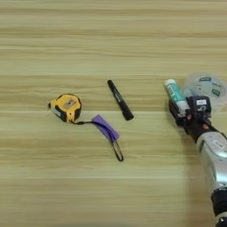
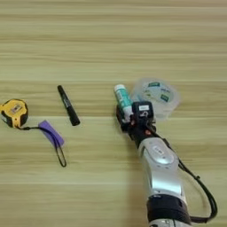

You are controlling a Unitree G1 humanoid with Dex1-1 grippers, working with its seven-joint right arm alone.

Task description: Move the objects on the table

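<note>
Right gripper opening around glue stick, silver forearm angled up-left.

The far half and the near left of the table lie bare and open for passing, while the tape measure, purple block, marker, glue stick and tape roll crowd the middle band.

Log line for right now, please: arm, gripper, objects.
right arm: over table | right gripper: around glue stick, grip unclear | clear tape roll: right of it | marker, tape measure, purple block: untouched, left
</note>
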